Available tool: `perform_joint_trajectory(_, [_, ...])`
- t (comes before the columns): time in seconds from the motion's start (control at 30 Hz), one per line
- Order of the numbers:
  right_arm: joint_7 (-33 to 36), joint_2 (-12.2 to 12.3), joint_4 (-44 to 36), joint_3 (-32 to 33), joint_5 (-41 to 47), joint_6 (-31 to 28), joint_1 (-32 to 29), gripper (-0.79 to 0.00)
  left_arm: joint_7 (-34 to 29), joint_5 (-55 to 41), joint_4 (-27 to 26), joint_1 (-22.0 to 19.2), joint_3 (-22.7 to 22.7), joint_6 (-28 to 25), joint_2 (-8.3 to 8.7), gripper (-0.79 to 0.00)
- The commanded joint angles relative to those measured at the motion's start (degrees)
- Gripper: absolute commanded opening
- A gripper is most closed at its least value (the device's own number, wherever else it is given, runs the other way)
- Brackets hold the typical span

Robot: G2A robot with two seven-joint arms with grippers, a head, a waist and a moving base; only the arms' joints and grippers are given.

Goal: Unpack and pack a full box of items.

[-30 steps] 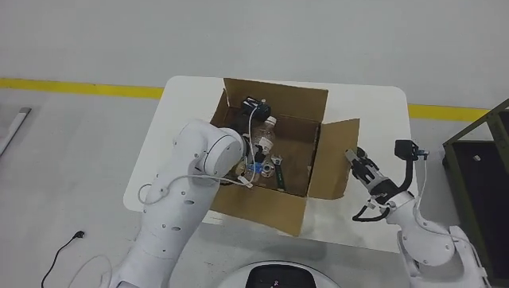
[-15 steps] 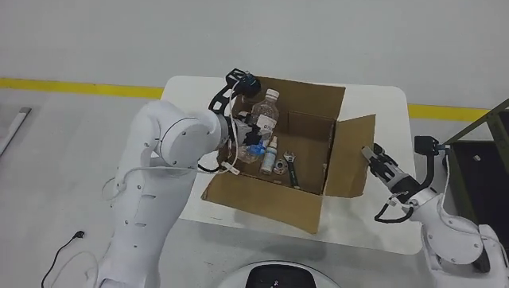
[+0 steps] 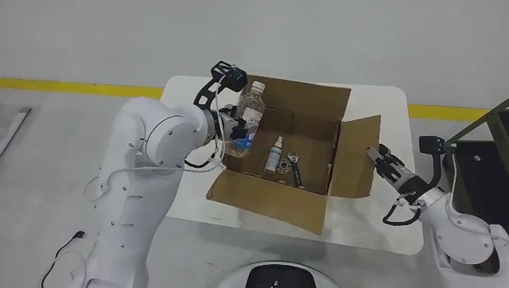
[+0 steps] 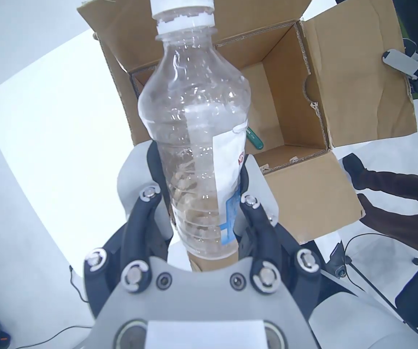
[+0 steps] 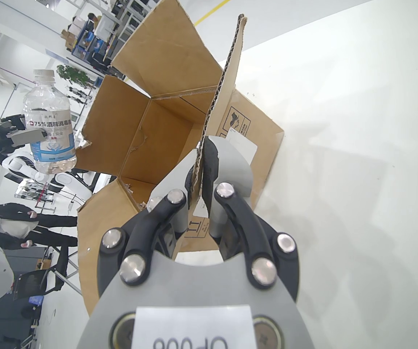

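1. Top view first: the left gripper [image 3: 235,129] has the bottle [image 3: 246,113] up in the air over the left wall of the box [image 3: 298,184].
2. From the left wrist view the grip is plain. Both fingers [image 4: 247,197] are closed in on the lower half of the bottle, one on each side, and the white cap points away from the wrist.
3. It's a clear bottle with a white-and-blue label and its cap screwed on.
4. The box stands open on the white table [image 3: 187,97], with its flaps folded outward.
5. Over on the other side, the right gripper [image 5: 202,168] has the right flap [image 5: 227,85] by its edge. The jaws are almost shut, with the cardboard pinched between the pads.
6. That flap spreads out to the side, with the gripper on its outer rim.
7. Down on the box floor, a small spray bottle [image 3: 274,154] and a wrench [image 3: 293,169] lie just beside each other near the middle.
8. In the right wrist view the bottle sits upright in the left gripper, beyond the far wall of the box and clear of the cardboard.
9. The two grippers are well apart, with the whole box between them.
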Motion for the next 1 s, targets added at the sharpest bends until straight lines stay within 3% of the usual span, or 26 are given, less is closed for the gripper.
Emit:
perform_joint_trajectory(0.0, [0.00, 0.00, 0.00, 0.00, 0.00, 0.00, 0.00, -0.785, 0.00, 0.00, 0.00, 0.00, 0.00, 0.00, 0.00, -0.785])
perform_joint_trajectory(0.2, [-0.16, 0.02, -0.03, -0.34, 0.85, 0.05, -0.28, -0.785, 0.00, 0.00, 0.00, 0.00, 0.00, 0.00, 0.00, -0.785])
perform_joint_trajectory(0.6, [15.52, 1.82, 1.87, 7.04, 12.98, -1.22, 0.95, -0.785, 0.67, -1.85, -1.38, 0.91, -1.01, -0.61, 0.46, -0.785])
perform_joint_trajectory(0.97, [20.71, 3.42, 4.37, 11.05, 15.64, -7.11, 1.53, -0.785, 0.00, -0.22, -1.94, 1.36, -2.09, -4.56, 4.07, -0.785])
